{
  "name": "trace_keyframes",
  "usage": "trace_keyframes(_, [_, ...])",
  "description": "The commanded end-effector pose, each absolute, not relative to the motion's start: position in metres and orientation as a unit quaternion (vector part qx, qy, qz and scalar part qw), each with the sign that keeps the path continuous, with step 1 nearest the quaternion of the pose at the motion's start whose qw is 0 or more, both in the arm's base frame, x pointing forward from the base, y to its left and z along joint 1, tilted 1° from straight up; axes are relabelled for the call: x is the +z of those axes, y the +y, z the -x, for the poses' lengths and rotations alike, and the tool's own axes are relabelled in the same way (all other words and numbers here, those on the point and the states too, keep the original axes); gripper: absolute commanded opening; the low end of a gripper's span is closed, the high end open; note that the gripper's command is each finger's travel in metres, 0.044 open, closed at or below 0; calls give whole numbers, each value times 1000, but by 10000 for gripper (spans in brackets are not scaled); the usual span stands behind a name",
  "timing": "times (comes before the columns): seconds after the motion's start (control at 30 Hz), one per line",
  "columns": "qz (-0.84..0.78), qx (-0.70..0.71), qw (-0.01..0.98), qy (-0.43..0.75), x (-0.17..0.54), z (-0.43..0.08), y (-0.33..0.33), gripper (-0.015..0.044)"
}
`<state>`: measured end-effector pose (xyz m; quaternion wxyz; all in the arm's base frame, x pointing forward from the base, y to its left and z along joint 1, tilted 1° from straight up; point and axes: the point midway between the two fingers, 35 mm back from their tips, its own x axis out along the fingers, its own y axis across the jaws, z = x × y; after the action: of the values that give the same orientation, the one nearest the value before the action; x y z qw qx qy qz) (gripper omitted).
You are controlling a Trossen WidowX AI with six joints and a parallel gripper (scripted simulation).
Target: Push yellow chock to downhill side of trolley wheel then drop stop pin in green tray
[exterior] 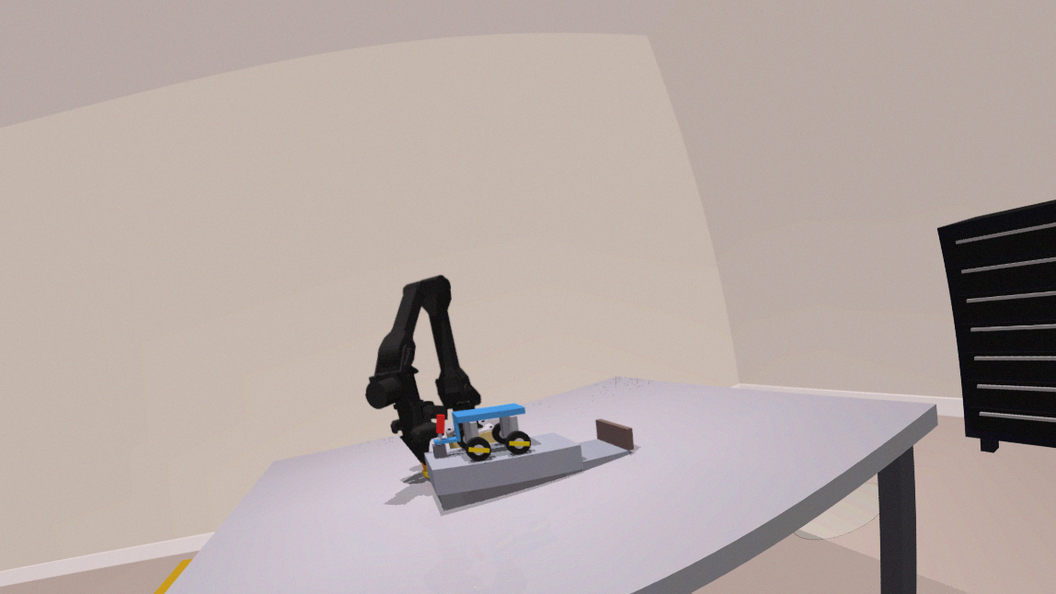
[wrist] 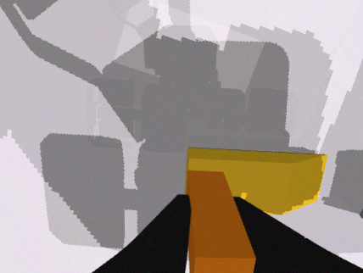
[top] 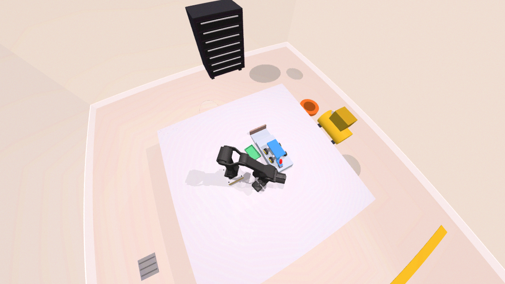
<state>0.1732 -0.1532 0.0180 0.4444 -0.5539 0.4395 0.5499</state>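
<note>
The chock (wrist: 276,182) (exterior: 426,474) stands on the table beside the ramp's uphill end. My gripper (wrist: 207,207) (exterior: 422,462) points down, shut on its orange handle (wrist: 212,229). The black rubber base is not visible. The blue-topped trolley (top: 276,147) (exterior: 490,413) stands on the ramp (top: 288,165) (exterior: 510,474). The red-headed stop pin (top: 280,161) (exterior: 441,423) stands upright at the trolley's uphill end. The green tray (top: 252,151) lies beside the ramp, in the top view, with nothing visible in it. The arm hides the fingers in that view.
A brown end board (top: 257,129) (exterior: 614,434) stands at the ramp's low end. The ramp and trolley are close beside my arm (top: 259,165) (exterior: 402,354). The white table (top: 218,226) (exterior: 738,473) carries them. A black drawer cabinet (top: 220,42) (exterior: 1004,332) stands beyond it.
</note>
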Motion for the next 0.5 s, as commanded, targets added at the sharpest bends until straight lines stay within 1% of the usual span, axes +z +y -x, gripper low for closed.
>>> trace_keyframes(0.0, [557, 547, 445, 438, 32, -174, -154, 0])
trace_keyframes(0.47, [557, 547, 445, 438, 82, -173, -154, 0])
